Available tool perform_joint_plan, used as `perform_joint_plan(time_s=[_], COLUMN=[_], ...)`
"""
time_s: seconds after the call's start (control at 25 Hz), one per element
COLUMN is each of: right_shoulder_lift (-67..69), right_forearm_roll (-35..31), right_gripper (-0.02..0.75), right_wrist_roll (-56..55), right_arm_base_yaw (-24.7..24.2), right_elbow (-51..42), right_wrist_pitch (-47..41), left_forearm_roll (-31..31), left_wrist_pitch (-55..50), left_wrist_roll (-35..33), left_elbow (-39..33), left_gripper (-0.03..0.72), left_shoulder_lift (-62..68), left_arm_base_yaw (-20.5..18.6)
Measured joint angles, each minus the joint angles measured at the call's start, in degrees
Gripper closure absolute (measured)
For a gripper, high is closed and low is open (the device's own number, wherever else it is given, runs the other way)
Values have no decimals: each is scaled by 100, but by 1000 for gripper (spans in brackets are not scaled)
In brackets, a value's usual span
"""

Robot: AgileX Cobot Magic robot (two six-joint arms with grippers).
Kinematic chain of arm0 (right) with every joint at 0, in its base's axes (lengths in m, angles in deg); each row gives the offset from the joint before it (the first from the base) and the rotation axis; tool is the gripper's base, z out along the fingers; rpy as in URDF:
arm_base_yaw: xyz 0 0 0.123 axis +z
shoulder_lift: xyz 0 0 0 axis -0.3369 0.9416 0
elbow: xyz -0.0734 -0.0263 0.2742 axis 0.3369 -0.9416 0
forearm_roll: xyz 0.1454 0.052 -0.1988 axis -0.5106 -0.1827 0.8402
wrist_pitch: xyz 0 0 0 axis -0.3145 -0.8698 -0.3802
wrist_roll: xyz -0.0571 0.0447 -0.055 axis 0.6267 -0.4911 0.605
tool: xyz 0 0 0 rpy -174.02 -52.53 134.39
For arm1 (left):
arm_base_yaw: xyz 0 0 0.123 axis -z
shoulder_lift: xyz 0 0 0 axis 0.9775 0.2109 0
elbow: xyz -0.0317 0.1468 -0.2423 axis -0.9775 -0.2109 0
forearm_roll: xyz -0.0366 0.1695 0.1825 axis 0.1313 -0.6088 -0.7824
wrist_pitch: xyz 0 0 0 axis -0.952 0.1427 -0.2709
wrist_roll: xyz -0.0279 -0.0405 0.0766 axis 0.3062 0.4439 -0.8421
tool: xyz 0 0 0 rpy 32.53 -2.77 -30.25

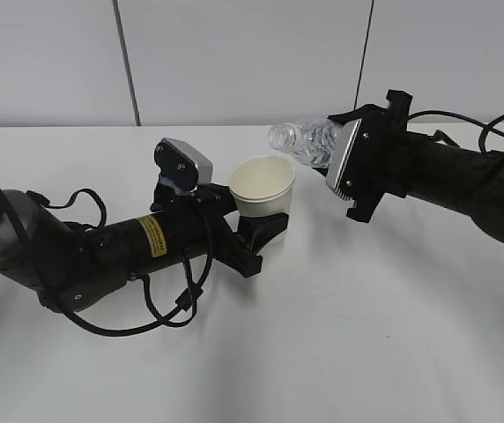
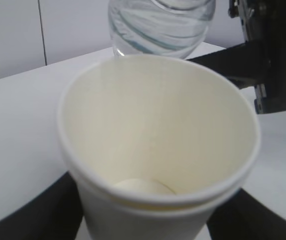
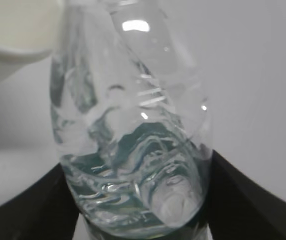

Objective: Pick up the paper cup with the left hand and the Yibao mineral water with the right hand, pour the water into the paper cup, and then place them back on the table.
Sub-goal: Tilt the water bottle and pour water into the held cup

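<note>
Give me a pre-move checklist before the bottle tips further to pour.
1. Cup held by left gripper, upright, off the table: ok.
2. Bottle clamped in right gripper, tilted mouth-first toward the cup: ok.
3. Bottle mouth over the cup opening: cannot tell; exterior view puts it near the far rim, left wrist view shows the bottle behind the rim.
4. Water still in the bottle: ok, visible in the right wrist view.
5. Cup empty, no water inside yet: ok, dry bottom in left wrist view.
6. Bottle cap off: ok.
</note>
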Motion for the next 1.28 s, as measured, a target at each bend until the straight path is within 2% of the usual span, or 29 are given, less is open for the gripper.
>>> perform_joint_plan(time_s=[1.28], right_shoulder_lift=[0], right_forearm_roll=[-369], right_gripper=[234], right_wrist_roll=[1218], right_arm_base_yaw=[0], right_elbow=[0], right_wrist_pitch=[0], left_forearm_roll=[-151], left_wrist_pitch=[-56], left_wrist_roll=[0], left_elbow=[0], left_gripper=[247], left_shoulder_lift=[0], left_arm_base_yaw=[0])
